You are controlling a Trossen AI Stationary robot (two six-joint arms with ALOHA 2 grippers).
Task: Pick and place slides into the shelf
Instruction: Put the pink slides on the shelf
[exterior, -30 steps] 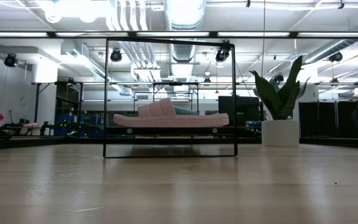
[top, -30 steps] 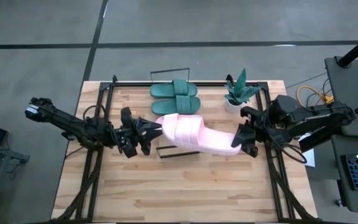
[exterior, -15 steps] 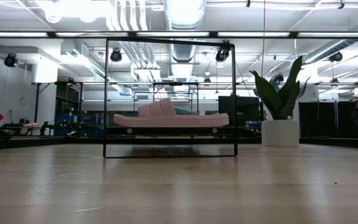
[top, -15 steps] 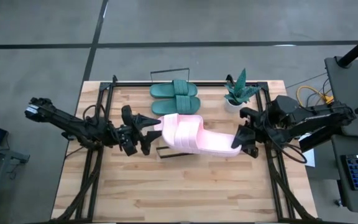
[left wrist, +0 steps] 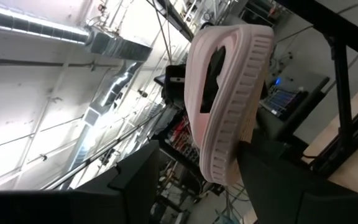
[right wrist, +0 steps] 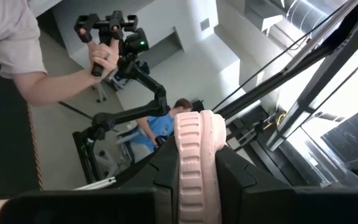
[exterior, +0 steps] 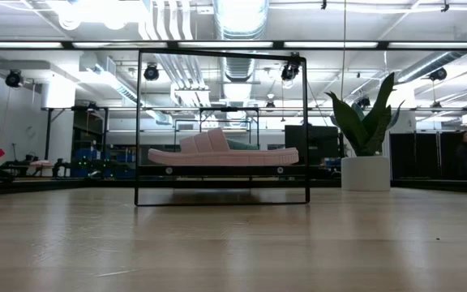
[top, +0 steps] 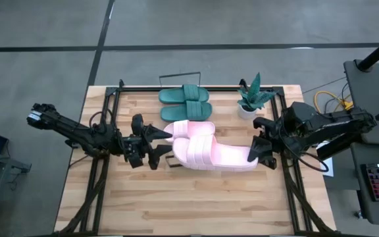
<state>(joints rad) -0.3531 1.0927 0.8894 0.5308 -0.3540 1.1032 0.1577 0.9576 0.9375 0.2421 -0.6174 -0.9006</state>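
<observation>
The left hand (top: 158, 143) has been spread off the pink slide (top: 210, 153), now pinched only by the right hand (top: 260, 150) at table centre, 6 o'clock of 2 shelved teal slides (top: 185, 103).

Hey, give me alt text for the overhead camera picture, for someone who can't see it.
Two dark robot arms meet over a wooden table: the right gripper is shut on the end of a light pink rubbery slide sandal, and the open left gripper sits just off its other end. Two teal green slides lie side by side behind, near a teal potted plant.
</observation>
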